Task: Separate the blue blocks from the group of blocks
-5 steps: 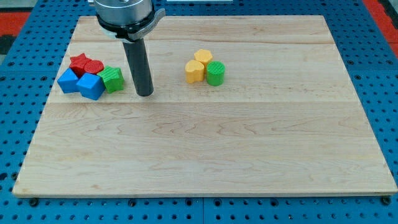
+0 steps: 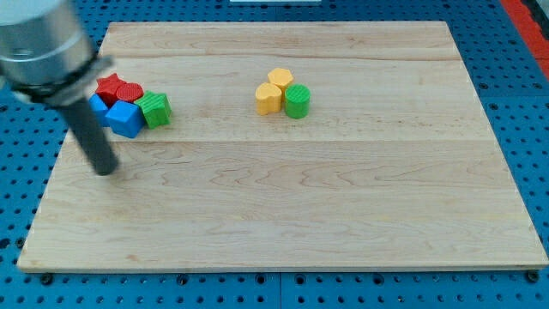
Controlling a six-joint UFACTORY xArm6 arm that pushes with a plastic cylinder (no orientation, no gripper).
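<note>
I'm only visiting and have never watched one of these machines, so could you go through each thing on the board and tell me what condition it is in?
My tip: on the board, below-left of the blue blocks, apparently apart.
Blue blocks: still grouped, one partly hidden by the rod.
Red blocks: in the same group.
Green block: beside blue.
Yellow blocks: clustered.
Green cylinder: upright, beside them.

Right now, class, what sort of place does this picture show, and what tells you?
Probably a robotics lab bench: a wooden board lies on a blue perforated table, small coloured blocks sit in two clusters, and my tip stands just below the blue blocks.
</note>
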